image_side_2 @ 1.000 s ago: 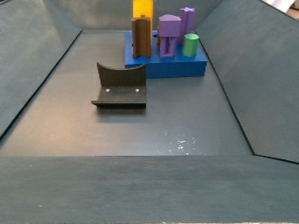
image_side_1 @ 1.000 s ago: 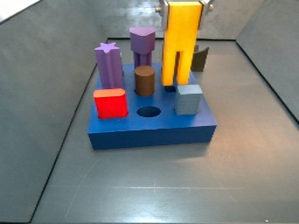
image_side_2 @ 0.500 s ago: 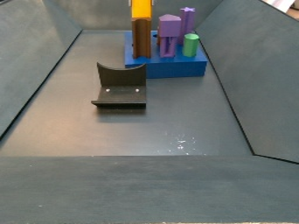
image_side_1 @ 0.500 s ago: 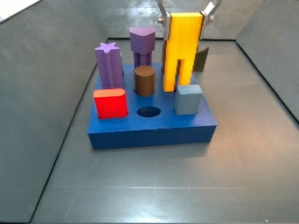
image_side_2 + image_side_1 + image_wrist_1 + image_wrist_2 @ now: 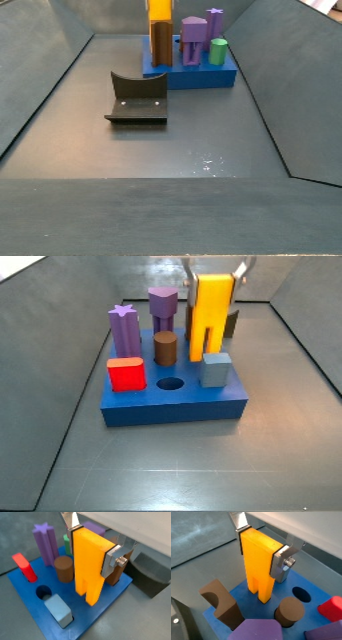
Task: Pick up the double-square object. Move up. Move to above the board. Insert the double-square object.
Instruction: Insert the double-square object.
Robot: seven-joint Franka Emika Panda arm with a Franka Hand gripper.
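My gripper [image 5: 92,547] is shut on the top of the double-square object [image 5: 89,567], a tall orange-yellow block with a groove between its two columns. It hangs upright over the blue board [image 5: 101,608], its lower end at or just above the board's top; I cannot tell if it has entered a hole. Both also show in a wrist view: gripper [image 5: 261,549], block [image 5: 259,567], board [image 5: 246,598]. In a side view the gripper [image 5: 215,274] holds the block [image 5: 210,318] over the board's [image 5: 174,404] far right. In a side view only the block's top [image 5: 160,8] shows above the board [image 5: 201,76].
In the board stand a red peg [image 5: 126,374], a purple star peg [image 5: 123,328], a purple hexagon peg [image 5: 163,306], a brown cylinder [image 5: 164,348], a grey block [image 5: 217,369], a brown rectangular peg [image 5: 223,604] and a green cylinder [image 5: 218,52]. A round hole [image 5: 170,383] is open. The fixture [image 5: 139,97] stands nearby.
The gripper has lowered the double-square object a little toward the board. Nothing else has moved.
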